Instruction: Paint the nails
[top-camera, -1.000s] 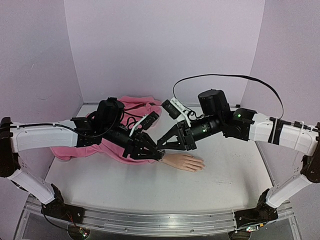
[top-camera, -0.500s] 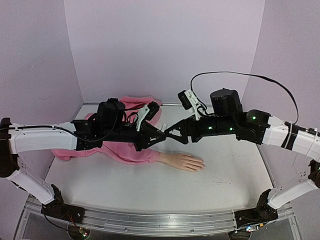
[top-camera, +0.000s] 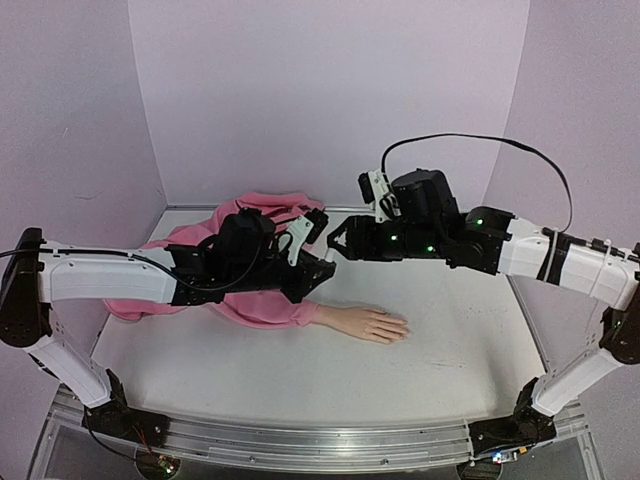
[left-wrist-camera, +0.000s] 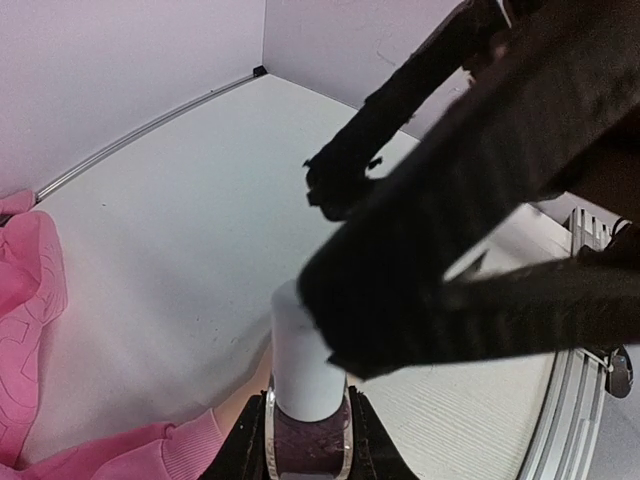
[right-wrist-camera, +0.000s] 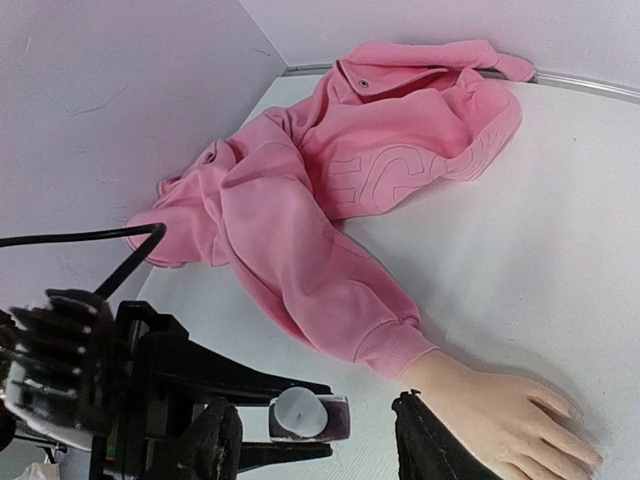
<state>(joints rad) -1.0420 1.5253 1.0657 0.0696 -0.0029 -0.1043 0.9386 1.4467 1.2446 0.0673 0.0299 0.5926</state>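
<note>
None of the nails (right-wrist-camera: 566, 409) looks lacquered yet; they lie low, beneath both grippers. Left gripper (top-camera: 321, 268) clamps the bottle (right-wrist-camera: 326, 417); right gripper (top-camera: 336, 244) gapes astride its cap, apparently not yet off.

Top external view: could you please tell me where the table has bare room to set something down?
Bare table lies right of the mannequin hand toward the right wall, and along the near strip between the hand and the front rail. It is crowded on the left under the pink sweatshirt, and centrally where the left gripper and right gripper meet.
</note>
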